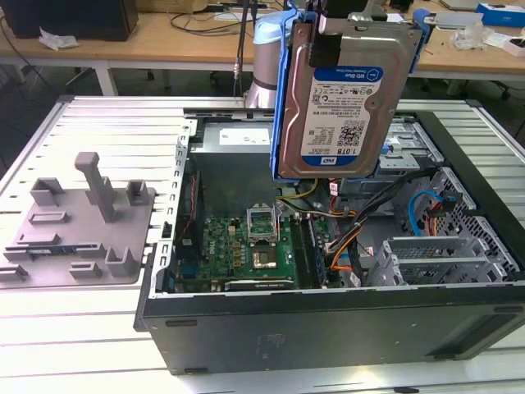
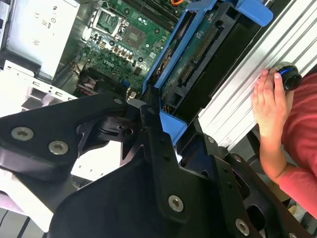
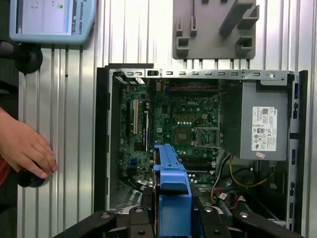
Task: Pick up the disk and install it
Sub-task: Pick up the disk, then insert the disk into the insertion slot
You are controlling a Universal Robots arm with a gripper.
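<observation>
Gripper (image 1: 354, 23) closed on the disk (image 1: 344, 107). In the second wrist view the black fingers (image 2: 153, 144) pinch the end of its blue bracket (image 2: 173, 126).

Disk hangs upright in the upper centre of the exterior view, label to camera. It is above the open case (image 1: 328, 328) and touches nothing below.

Step, as I read it: pick-up done, disk carried over the case, install not yet done. Seating it would likely call for:
- turning the disk to match the drive cage (image 1: 435, 258) at the lower right of the frame
- a straight, slow entry, clear of the cables (image 1: 361, 230)

Case holds:
- motherboard (image 1: 246, 246), centre left
- cables, middle
- grey power box (image 1: 234, 135), at the back

Grey fixture (image 1: 82, 222) lies at the frame's left, close beside the case.

A person's hand (image 3: 27, 151) rests on a black knob (image 3: 29, 178) outside the case.
</observation>
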